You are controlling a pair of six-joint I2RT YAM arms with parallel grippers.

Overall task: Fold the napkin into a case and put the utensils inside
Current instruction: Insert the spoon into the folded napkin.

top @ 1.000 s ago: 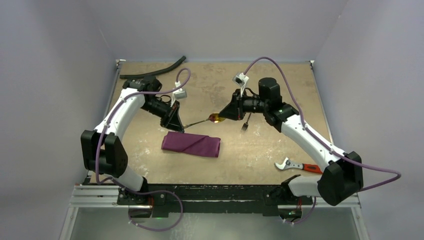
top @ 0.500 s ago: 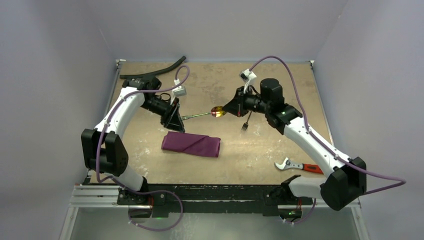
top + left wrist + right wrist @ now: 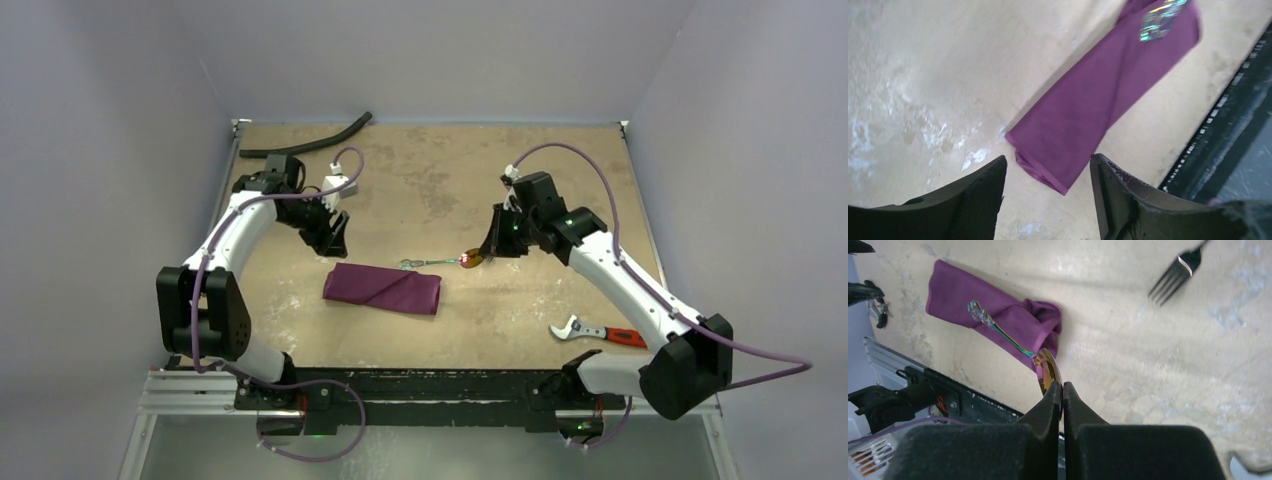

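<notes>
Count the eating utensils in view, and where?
2. The spoon is pinched by its bowl in the right hand, just beyond the napkin. The fork lies on the table, seen only in the right wrist view.

Tan, scuffed board table [image 3: 430,170] with pale worn patches stands boxed in by plain lavender-grey panels: back wall [image 3: 430,60], left wall [image 3: 100,150], right wall [image 3: 750,150]; light is soft and even, shadows faint; a black slotted rail [image 3: 440,385] runs along the near edge, with a dull grey surface [image 3: 450,450] below it.
</notes>
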